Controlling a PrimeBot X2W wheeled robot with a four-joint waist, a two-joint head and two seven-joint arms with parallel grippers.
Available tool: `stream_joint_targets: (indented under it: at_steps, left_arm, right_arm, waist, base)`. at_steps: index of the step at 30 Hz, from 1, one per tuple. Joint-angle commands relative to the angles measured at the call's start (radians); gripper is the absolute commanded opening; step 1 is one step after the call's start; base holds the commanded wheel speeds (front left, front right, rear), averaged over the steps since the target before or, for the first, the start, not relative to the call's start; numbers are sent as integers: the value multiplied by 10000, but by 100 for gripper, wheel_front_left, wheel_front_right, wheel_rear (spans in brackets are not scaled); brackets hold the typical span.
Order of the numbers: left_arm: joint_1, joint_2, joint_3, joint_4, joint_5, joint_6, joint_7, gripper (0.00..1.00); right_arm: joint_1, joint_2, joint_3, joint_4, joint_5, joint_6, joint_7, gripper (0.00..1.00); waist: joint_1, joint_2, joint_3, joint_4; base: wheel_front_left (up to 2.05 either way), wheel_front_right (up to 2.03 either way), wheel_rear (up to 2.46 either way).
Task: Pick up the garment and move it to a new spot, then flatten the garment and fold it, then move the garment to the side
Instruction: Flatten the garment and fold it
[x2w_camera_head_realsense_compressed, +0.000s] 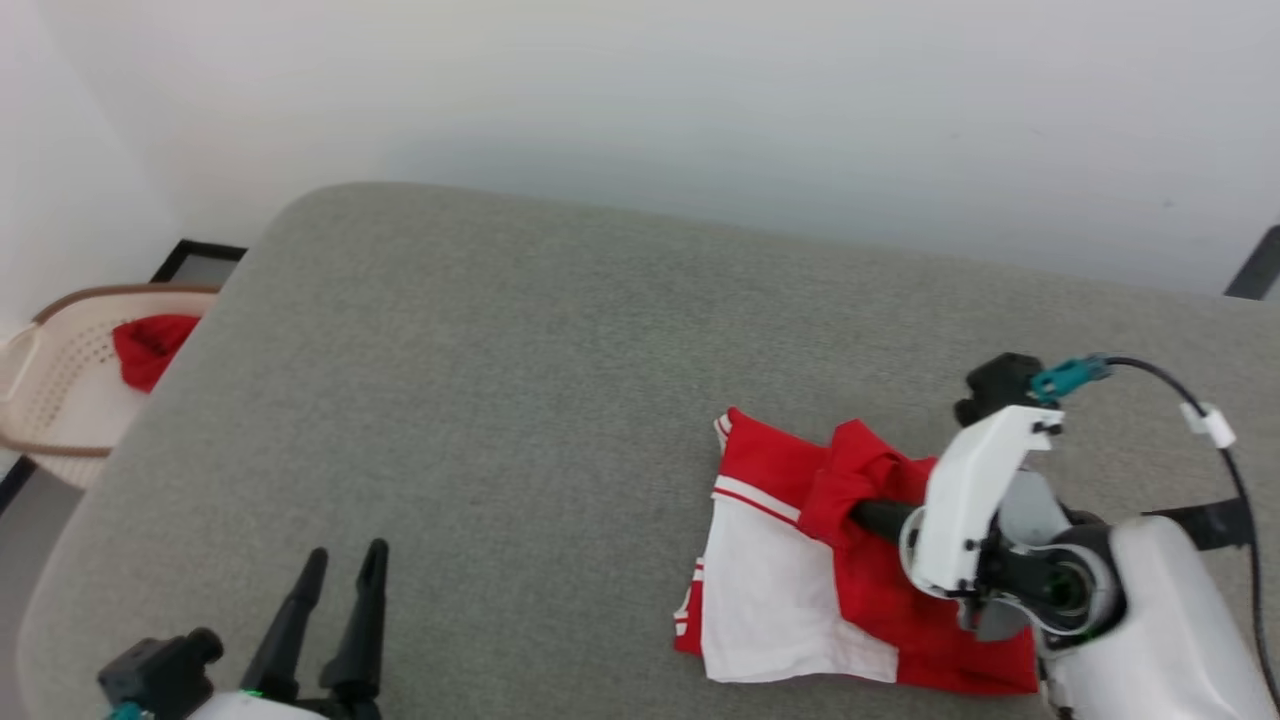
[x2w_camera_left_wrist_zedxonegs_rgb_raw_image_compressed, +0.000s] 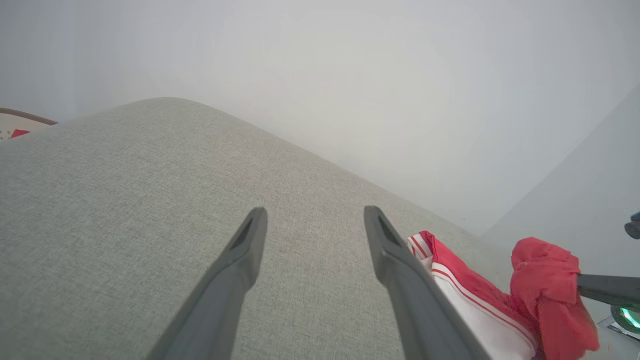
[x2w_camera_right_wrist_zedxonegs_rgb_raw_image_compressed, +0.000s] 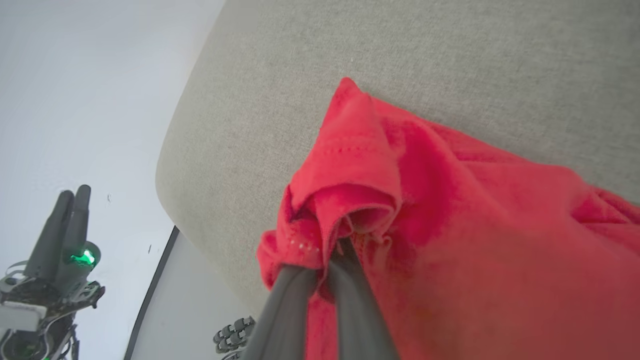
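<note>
Currently red fold of garment (x2w_camera_head_realsense_compressed: 770, 590) is clamped by right hand (x2w_camera_head_realsense_compressed: 860, 515), lower right of frame; left hand (x2w_camera_head_realsense_compressed: 347, 552) is seen w/ fingers apart, lower left.

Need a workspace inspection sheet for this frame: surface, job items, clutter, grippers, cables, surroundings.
Surface: grey fabric-covered surface with a rounded corner, no visible stains.
Job's things: garment, red and white, lies partly folded at the right front; one red fold is bunched and lifted.
Clutter: nothing seen.
Grippers: left gripper open, over bare fabric at the front left, holding nothing. Right gripper shut on the garment's bunched red fold.
Cables: black cable with a teal connector loops off the right wrist, apart from the garment.
Surroundings: pale wall behind; beige perforated basket past the left edge, red cloth inside.
</note>
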Motion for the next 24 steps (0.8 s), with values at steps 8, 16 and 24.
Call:
stream_joint_targets:
  at_steps: [8, 16, 24]
  left_arm:
    - [-444, -108, -427, 263, -171, -42, 12, 100]
    - [-493, -120, -384, 335, -288, -43, 0, 100]
    - [-191, -165, 15, 233, -155, -38, 4, 100]
  right_arm:
    - [-1114, 26, 1380, 2439, 56, -3, -2141, 0]
    - [-1980, 24, 2403, 4110, 306, -3, -3282, 100]
    - [-2545, 20, 3221, 4329, 1064, -2, -3630, 100]
  waist:
    - [0, 0, 207, 655]
    - [0, 0, 271, 698]
    - [0, 0, 211, 85]
  base:
    - [0, 0, 0]
    - [0, 0, 0]
    - [0, 0, 0]
